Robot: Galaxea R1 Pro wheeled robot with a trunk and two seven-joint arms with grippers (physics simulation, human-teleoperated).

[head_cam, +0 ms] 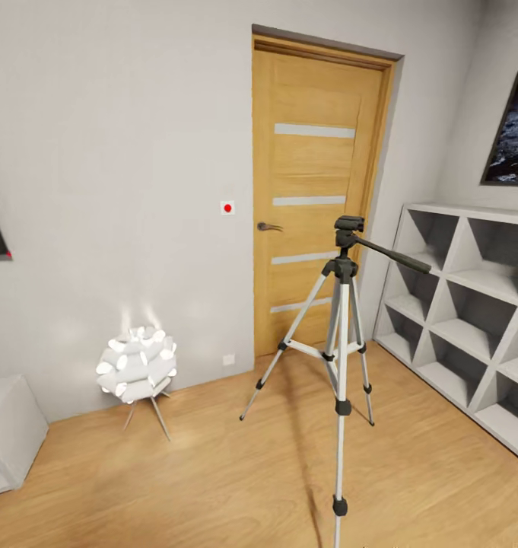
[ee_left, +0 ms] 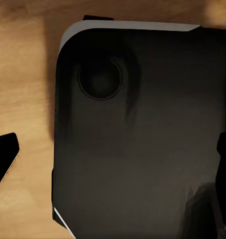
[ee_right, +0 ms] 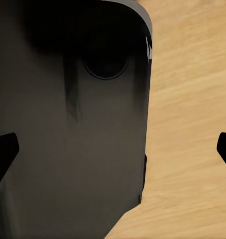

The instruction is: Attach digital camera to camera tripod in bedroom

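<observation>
Both sets of fingers, left point(ee_left: 4, 158) and right point(ee_right: 4, 152), are spread wide and hold nothing above the robot's dark base. Farther off, the camera tripod point(head_cam: 341, 335) stands on the wood floor point(head_cam: 213, 472) before the door point(head_cam: 316, 198); it looks light, stiff and easily tipped, best steadied just below its black head

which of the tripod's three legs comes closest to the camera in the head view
On the camera tripod, the leg running straight down to the picture's bottom edge. The other two splay back toward the wooden door, with feet ending higher on the floor.
</observation>
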